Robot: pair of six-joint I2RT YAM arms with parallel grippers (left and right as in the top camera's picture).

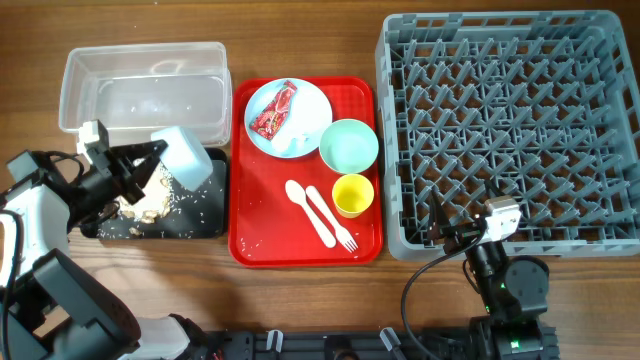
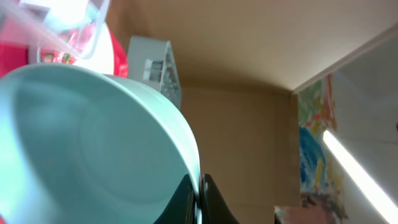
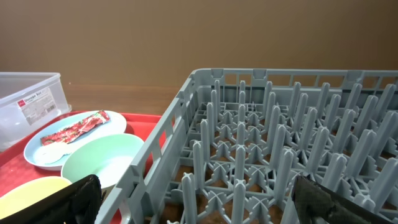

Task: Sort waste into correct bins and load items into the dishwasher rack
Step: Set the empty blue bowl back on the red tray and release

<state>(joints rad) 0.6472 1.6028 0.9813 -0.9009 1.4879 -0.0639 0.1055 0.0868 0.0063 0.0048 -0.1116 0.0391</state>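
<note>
My left gripper [image 1: 148, 162] is shut on the rim of the pale blue bowl [image 1: 186, 155] and holds it tipped on its side above the black tray [image 1: 205, 218]. In the left wrist view the bowl [image 2: 93, 143] fills the lower left of the frame, with the jaws [image 2: 200, 199] pinching its rim. Beige leftovers [image 1: 148, 203] lie in the black tray. The red wrapper [image 1: 274, 110] lies on the pale blue plate [image 1: 312, 105]. My right gripper [image 1: 452, 233] is open and empty at the front edge of the grey rack [image 1: 510, 130]; its fingers [image 3: 199, 205] are over that edge, left of its middle.
The clear tub [image 1: 140, 88] stands behind the black tray. The red serving tray [image 1: 250, 240] holds the plate, a mint bowl [image 1: 348, 145], a yellow cup [image 1: 352, 193], a white spoon [image 1: 300, 196] and a fork [image 1: 335, 222].
</note>
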